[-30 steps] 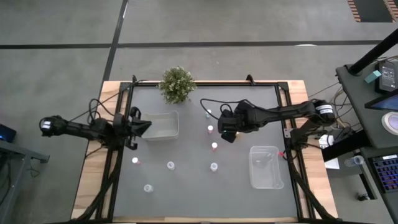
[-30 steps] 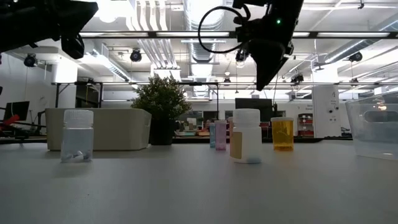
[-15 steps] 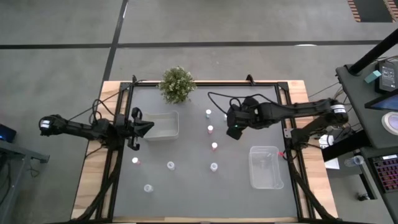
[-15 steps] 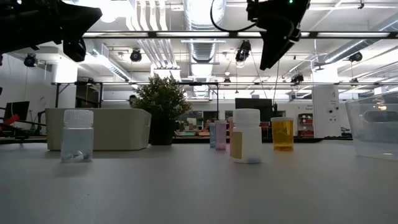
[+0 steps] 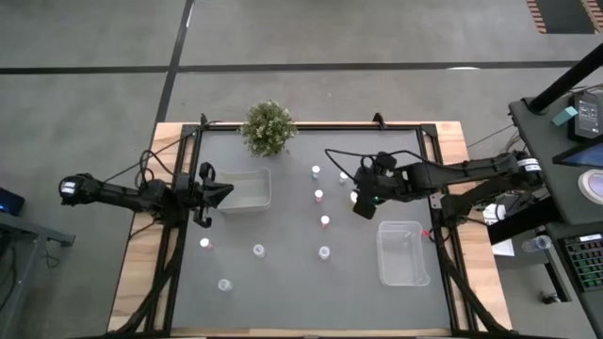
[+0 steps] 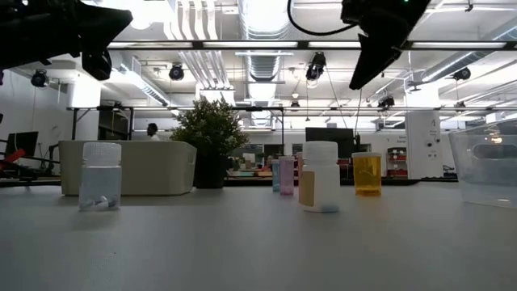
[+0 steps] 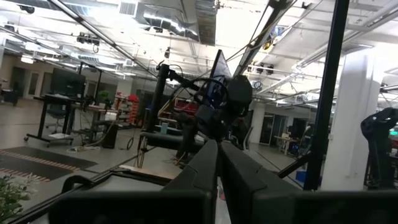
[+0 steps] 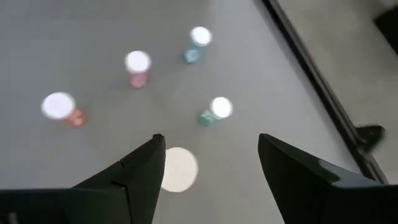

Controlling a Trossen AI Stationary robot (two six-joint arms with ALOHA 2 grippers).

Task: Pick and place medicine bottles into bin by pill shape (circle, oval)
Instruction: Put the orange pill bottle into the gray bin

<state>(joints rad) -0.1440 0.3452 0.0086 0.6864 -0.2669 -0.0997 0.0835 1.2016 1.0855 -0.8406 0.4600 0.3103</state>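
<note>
Above the counter [image 5: 283, 282], right of centre: right gripper [image 5: 363, 204], fingers spread, nothing between them.
Just below that gripper: a white-capped bottle [image 8: 179, 169], standing between the finger tips in the wrist view.
Ahead of it: four more bottles [image 8: 137, 62], well apart.
Beside it, nearer the counter's front: clear bin [image 5: 403, 252].
Far across: left gripper [image 5: 221, 191], pressed together, by the other bin [image 5: 247, 189].

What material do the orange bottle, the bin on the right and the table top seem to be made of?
The orange bottle looks like clear amber plastic: light passes through it. The bin on the right seems to be clear, glossy plastic, since the table shows through its walls. The table top looks like a matte grey sheet, possibly laminate, with wood at its edges.
</note>
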